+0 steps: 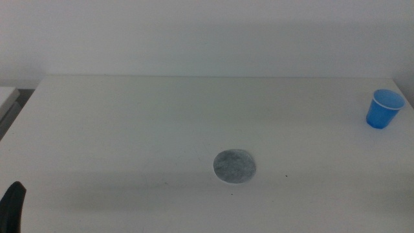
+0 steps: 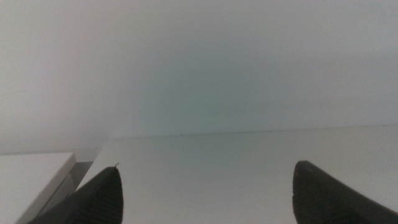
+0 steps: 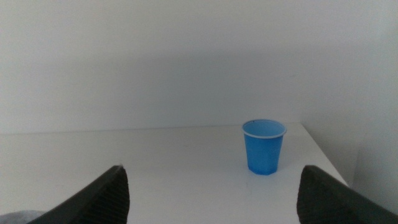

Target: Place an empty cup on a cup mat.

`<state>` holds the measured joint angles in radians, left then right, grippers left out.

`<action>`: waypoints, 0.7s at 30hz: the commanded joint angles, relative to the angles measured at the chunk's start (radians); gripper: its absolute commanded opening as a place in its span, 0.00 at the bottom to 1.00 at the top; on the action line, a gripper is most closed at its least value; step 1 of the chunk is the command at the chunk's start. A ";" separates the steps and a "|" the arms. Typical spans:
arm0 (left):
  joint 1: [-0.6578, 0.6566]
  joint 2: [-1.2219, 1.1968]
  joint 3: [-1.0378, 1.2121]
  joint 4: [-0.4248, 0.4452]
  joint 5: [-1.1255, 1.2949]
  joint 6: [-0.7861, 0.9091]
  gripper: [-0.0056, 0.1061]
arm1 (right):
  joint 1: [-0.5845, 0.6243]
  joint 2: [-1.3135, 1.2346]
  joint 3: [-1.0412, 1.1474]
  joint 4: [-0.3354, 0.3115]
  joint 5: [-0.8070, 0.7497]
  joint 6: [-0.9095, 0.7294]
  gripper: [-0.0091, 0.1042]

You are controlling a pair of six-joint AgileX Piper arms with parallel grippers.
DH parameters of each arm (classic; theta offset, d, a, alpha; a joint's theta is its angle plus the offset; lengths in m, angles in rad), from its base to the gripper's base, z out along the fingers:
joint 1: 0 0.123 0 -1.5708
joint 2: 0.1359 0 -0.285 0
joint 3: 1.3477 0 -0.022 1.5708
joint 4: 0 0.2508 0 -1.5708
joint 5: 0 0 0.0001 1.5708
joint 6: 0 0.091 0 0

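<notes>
At the lower left corner of the middle view, a dark sliver of the left gripper [image 1: 13, 206] waits over the white table [image 1: 129, 123]; its own wrist view shows its 2 jaws spread wide with nothing between them. Just right of centre and low in the frame lies the cup mat [image 1: 234, 166], a flat mottled grey disc, bare. At the far right edge, well apart from it, the cup [image 1: 384, 109] stands upright, blue, white-rimmed, no lettering legible. The right gripper [image 3: 211, 196], seen only in its wrist view, faces the cup with jaws wide apart, grasping nothing.
</notes>
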<state>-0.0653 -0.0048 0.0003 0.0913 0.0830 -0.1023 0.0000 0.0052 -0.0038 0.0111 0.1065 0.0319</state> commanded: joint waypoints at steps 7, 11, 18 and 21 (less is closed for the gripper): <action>-0.003 0.005 0.000 -0.002 -0.012 -0.002 0.89 | 0.002 0.038 -0.093 0.033 0.038 0.048 0.89; -0.003 0.005 0.000 -0.002 -0.012 -0.002 0.89 | 0.002 0.188 -0.236 0.033 0.158 0.109 0.89; -0.003 0.005 0.000 -0.002 -0.012 -0.002 0.89 | 0.002 0.487 -0.533 0.033 0.426 0.129 0.89; -0.003 0.005 0.000 -0.002 -0.012 -0.002 0.89 | 0.002 0.612 -0.653 0.040 0.531 0.148 0.89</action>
<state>-0.0653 -0.0048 0.0003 0.0913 0.0830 -0.1023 0.0000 0.5608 -0.6043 0.0512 0.5751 0.1715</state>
